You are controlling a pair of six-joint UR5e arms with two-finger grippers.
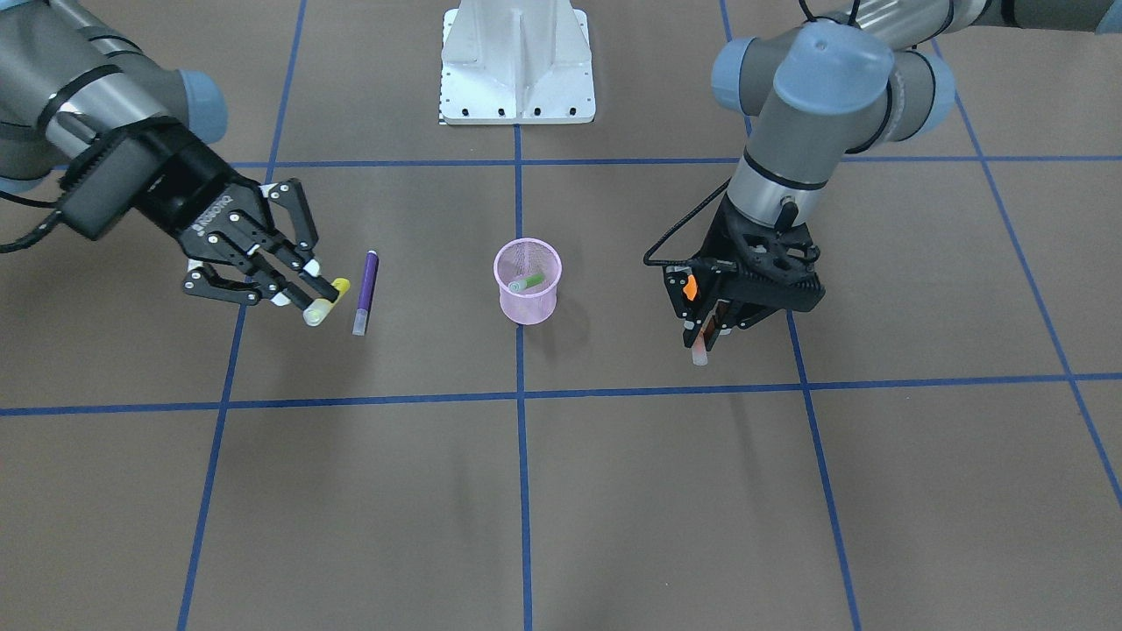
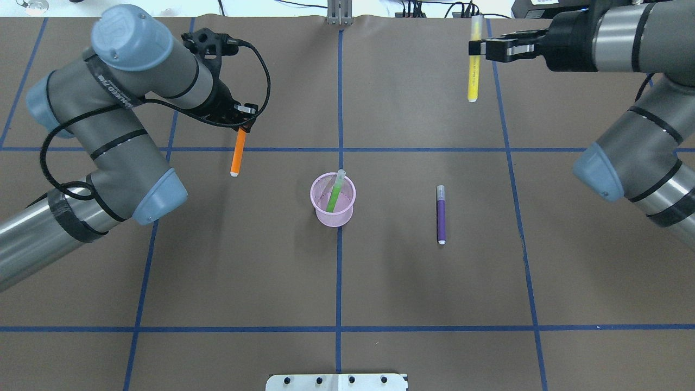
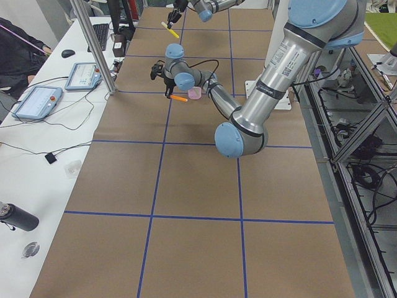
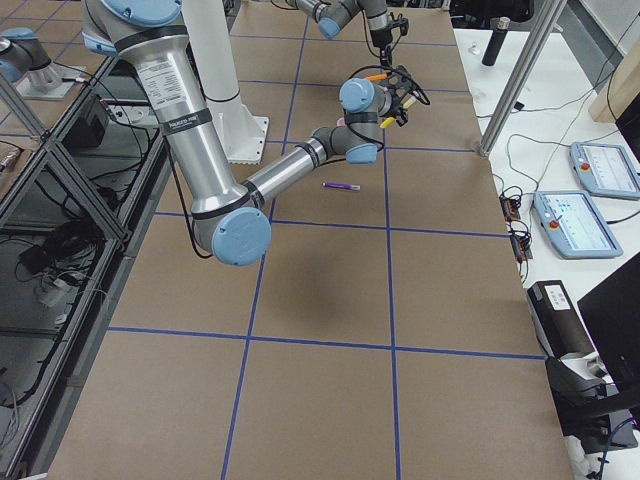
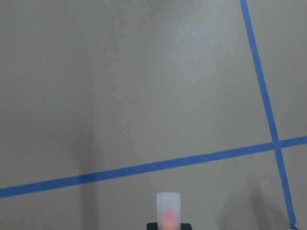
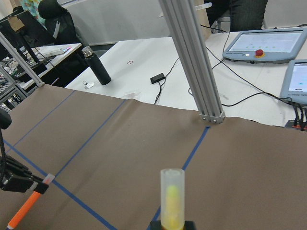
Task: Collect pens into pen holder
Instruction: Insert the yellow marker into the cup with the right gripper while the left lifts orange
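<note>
Pen holder (image 2: 348,210): pink mesh cup, upright at table centre on a blue tape line.
Green pen (image 2: 334,194): inside holder, leaning toward 12 o'clock.
Purple pen (image 2: 441,214): flat on table at 3 o'clock of holder, well apart from it, untouched.
Left gripper (image 2: 242,126): clamped on orange pen (image 2: 237,155) at 10 o'clock of holder; pen held nearly level, pale cap pointing away from robot's base, clear of table.
Right gripper (image 2: 478,49): clamped on yellow pen (image 2: 474,65) at 1 o'clock, raised, far from holder.
Step in hand: judged carry of held pens to holder.
Handling: centre orange pen over rim on the 6 o'clock side, away from green pen's lean; sink cap below rim before parting fingers; one arm over the cup at a time; both held pens probably to be turned upright first.
</note>
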